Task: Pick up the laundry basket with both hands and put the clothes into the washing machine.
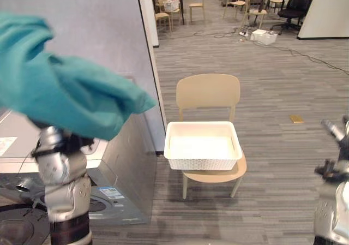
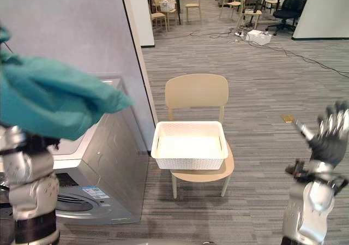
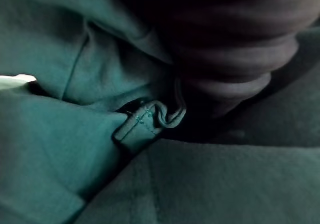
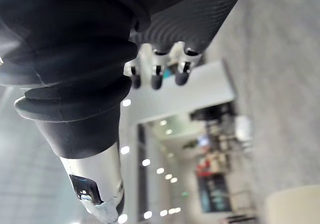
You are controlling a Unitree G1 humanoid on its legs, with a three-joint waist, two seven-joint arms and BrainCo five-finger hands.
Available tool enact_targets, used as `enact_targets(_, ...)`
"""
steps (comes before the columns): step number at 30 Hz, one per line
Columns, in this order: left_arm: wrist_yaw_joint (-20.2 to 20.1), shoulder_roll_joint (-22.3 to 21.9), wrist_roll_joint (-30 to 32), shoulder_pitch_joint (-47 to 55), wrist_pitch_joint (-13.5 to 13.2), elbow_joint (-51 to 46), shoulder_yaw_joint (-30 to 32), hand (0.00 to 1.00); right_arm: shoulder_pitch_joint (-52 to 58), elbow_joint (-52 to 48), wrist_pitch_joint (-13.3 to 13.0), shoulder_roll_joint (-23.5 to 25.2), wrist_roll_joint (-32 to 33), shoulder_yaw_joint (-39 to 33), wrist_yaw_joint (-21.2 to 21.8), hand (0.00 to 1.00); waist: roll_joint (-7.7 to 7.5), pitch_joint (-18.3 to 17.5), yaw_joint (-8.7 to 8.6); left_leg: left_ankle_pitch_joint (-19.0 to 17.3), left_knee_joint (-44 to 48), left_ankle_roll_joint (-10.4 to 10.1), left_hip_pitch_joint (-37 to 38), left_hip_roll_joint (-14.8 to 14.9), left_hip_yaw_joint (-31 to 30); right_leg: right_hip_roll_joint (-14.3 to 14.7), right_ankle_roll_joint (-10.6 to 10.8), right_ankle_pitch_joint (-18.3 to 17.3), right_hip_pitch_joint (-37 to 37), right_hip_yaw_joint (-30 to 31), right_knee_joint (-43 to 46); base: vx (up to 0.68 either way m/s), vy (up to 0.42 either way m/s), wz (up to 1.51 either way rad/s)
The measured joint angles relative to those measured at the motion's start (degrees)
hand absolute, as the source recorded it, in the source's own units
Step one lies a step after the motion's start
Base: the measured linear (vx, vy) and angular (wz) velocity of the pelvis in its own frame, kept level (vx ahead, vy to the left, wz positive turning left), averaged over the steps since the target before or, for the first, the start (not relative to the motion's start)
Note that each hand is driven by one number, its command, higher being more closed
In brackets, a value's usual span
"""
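A teal garment (image 1: pixel 65 95) hangs bunched high at the left, above the top of the washing machine (image 1: pixel 122 163). It drapes over my left hand (image 1: pixel 70 141), whose raised arm comes up from below. In the left wrist view teal cloth (image 3: pixel 75 149) lies all round the dark ribbed cover. The white woven laundry basket (image 1: pixel 203 159) sits on the seat of a beige chair (image 1: pixel 208 92) and looks empty. At the far right my right hand (image 2: pixel 330 133) is held up in the air, open, touching nothing.
The washing machine stands against a grey partition wall (image 1: pixel 92 27), with its round door opening (image 2: pixel 71 201) low at the left. Bare wood-pattern floor (image 2: pixel 256 92) surrounds the chair. Tables, chairs and cables (image 1: pixel 240 5) stand far behind.
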Motion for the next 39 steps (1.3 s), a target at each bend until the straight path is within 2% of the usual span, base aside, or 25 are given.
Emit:
enact_targets(1,-0.07,-0.59,0.02,0.96,-0.03,0.0,0.82,1.0,0.65,0.41,0.03,0.72,-0.22,-0.22,0.02,0.0,-0.02,-0.01,0.05,-0.06,-0.02,0.03,-0.03,0.0,-0.08,0.0,0.01,-0.02,0.02,-0.07,-0.05,0.01,-0.002,0.15)
enact_targets(3,-0.32,-6.35,-0.3,8.54,-0.23,0.1,8.23,1.0,5.34,6.01,0.09,6.17,-1.32,-3.37,0.91,0.0,0.27,-0.24,0.21,-0.26,-0.11,-0.14,-0.52,-0.04,-0.92,-0.07,0.18,-0.18,0.14,-0.92,-0.32,0.02,-0.001,0.17)
enact_targets(5,-0.6,-10.31,-0.53,11.99,-0.87,0.46,12.23,1.0,7.57,11.03,0.17,9.2,-1.19,-6.51,1.02,0.0,0.26,-0.25,0.52,-0.26,-0.1,-0.14,-0.97,0.0,-1.62,-0.11,0.21,-0.2,0.32,-1.61,-0.58,0.01,-0.004,0.24)
enact_targets(6,-1.02,-13.57,-2.23,15.3,-1.8,2.09,14.85,1.0,9.61,15.79,0.29,11.86,-0.55,-9.9,1.03,0.0,0.28,-0.24,1.34,-0.27,-0.12,-0.14,-1.74,0.04,-2.41,-0.26,0.42,-0.36,0.42,-2.49,-0.67,0.0,-0.003,0.26)
enact_targets(9,-2.39,-15.93,-9.39,21.08,-2.2,7.61,14.65,1.0,14.27,20.45,1.1,14.97,2.66,-12.44,1.04,0.0,0.14,-0.24,2.16,-0.49,-0.44,-0.02,-1.62,0.02,-3.32,-0.7,0.61,-1.25,1.07,-3.72,-0.17,0.02,0.012,0.26)
enact_targets(13,-2.97,-17.32,-10.4,24.47,-2.0,15.1,10.4,1.0,15.62,26.73,0.91,15.42,8.22,-12.32,2.15,0.0,-1.11,-0.29,3.15,-2.23,2.09,-0.05,-1.81,0.61,-3.32,-1.74,1.11,-3.0,1.17,-4.36,2.87,0.01,0.03,0.08)
enact_targets(15,-3.83,-17.59,-13.43,24.07,-1.61,23.37,10.01,1.0,14.45,35.56,1.0,15.3,11.01,-12.44,3.65,0.0,-1.52,-0.54,3.24,-3.03,3.32,-0.45,-2.09,1.03,-3.26,-1.84,1.3,-3.89,1.12,-4.57,4.06,0.01,0.005,0.05)
enact_targets(17,-3.75,-17.13,-14.24,22.87,-0.46,37.9,10.67,1.0,13.02,49.29,1.53,14.81,14.63,-12.91,3.97,0.0,-2.54,-1.23,3.42,-4.07,4.57,-1.02,-2.36,1.58,-3.27,-1.76,1.1,-4.78,1.23,-5.04,4.79,0.03,-0.018,0.05)
enact_targets(19,-3.64,-16.6,-15.43,21.59,0.98,49.61,11.19,1.0,12.33,56.63,3.01,14.17,17.73,-13.16,4.82,0.0,-2.85,-1.41,3.43,-4.58,5.2,-1.12,-2.47,1.83,-3.14,-1.72,1.23,-5.18,1.53,-5.28,5.06,0.05,-0.016,-0.01)
enact_targets(20,-3.67,-16.2,-15.36,20.48,1.75,57.8,11.32,1.0,11.61,60.22,4.1,14.08,18.46,-13.62,4.8,0.0,-2.82,-1.44,3.29,-4.62,5.05,-1.14,-2.43,1.83,-3.14,-1.75,1.21,-5.34,1.41,-5.18,5.26,0.05,-0.004,-0.03)
enact_targets(24,-3.78,-15.53,-13.26,16.24,4.29,75.13,12.47,1.0,7.49,66.91,5.84,13.43,16.33,-16.18,4.32,0.0,-2.76,-1.38,3.25,-4.55,4.84,-1.02,-2.15,1.8,-3.34,-1.6,0.88,-5.43,1.07,-4.11,5.39,0.04,-0.002,-0.08)
enact_targets(26,-3.86,-15.53,-12.5,15.59,4.56,78.38,12.91,1.0,4.83,67.43,5.84,12.55,14.16,-13.42,3.82,0.0,-2.44,-0.98,3.25,-4.38,5.87,-1.02,-1.52,1.76,-3.73,-1.64,0.78,-5.37,1.94,-4.03,5.79,0.05,-0.003,0.01)
enact_targets(28,-3.92,-15.59,-11.35,15.13,4.56,79.17,12.46,1.0,1.63,67.32,5.61,11.57,11.96,-7.92,3.63,0.0,-2.71,0.13,3.3,-5.08,7.64,-0.61,-1.68,1.97,-4.33,-1.5,0.59,-6.07,2.11,-4.37,6.76,0.0,-0.018,0.14)
enact_targets(30,-4.55,-15.51,-11.26,14.43,4.41,78.76,10.1,1.0,-2.53,66.78,5.01,10.68,10.68,-0.94,3.79,0.0,-2.1,2.27,3.55,-5.94,11.15,-0.26,-4.36,2.63,-6.4,-1.56,0.15,-6.79,1.96,-6.05,8.06,-0.06,-0.05,0.47)
enact_targets(31,-4.91,-15.45,-11.25,13.58,4.4,77.71,8.85,1.0,-4.87,66.16,4.57,10.19,10.17,3.08,4.33,0.0,-1.8,4.18,4.28,-5.97,12.96,-0.2,-6.48,2.86,-8.61,-1.68,-0.07,-7.5,1.66,-7.82,9.51,-0.09,-0.052,0.81)
enact_targets(33,-4.93,-15.51,-11.28,11.97,4.25,75.7,7.87,1.0,-6.35,65.46,3.74,8.96,9.52,6.69,4.89,0.0,-1.34,5.99,5.78,-5.75,14.52,-0.43,-9.46,2.89,-12.04,-2.31,-0.48,-9.25,0.45,-10.92,12.67,-0.12,-0.058,0.97)
enact_targets(34,-4.91,-15.45,-11.29,11.65,4.1,73.75,6.68,1.0,-6.75,64.6,3.3,8.8,8.73,9.15,4.83,0.0,-1.55,7.07,6.71,-4.86,14.35,-0.8,-11.59,1.96,-14.96,-3.56,-0.55,-11.34,-0.97,-13.72,15.9,-0.17,-0.093,1.42)
enact_targets(35,-4.89,-15.38,-11.21,11.36,4.04,71.96,5.89,1.0,-6.92,64.3,3.22,8.53,7.85,10.72,4.79,0.0,-2.55,7.86,6.88,-3.17,13.05,-0.47,-12.92,0.73,-18.02,-5.63,-0.68,-13.54,-1.75,-17.39,19.55,-0.14,-0.099,1.51)
enact_targets(37,-4.86,-15.28,-10.88,10.73,4.07,70.7,4.51,1.0,-6.95,64.32,3.24,8.48,7.57,12.03,4.59,0.0,-2.82,8.89,7.42,-1.86,11.75,-0.3,-13.95,-0.13,-19.84,-7.99,-0.89,-15.51,-2.14,-21.44,22.89,-0.08,-0.11,1.29)
enact_targets(38,-4.81,-15.22,-10.71,10.36,4.11,70.56,4.13,1.0,-6.81,64.39,3.29,8.45,7.57,12.42,4.41,0.0,-3.01,9.17,8.22,-2.27,11.58,0.38,-15.43,0.89,-17.59,-9.23,-1.41,-15.88,-2.16,-24.35,23.74,-0.06,-0.136,1.41)
enact_targets(39,-4.72,-14.97,-10.18,10.15,4.13,70.07,2.68,1.0,-7.23,64.55,3.29,8.15,7.56,12.31,3.85,0.0,-3.22,9.3,8.15,-3.16,16.42,1.62,-17.86,2.55,-14.36,-10.86,-1.78,-15.69,-1.97,-28.18,23.97,-0.05,-0.118,1.12)
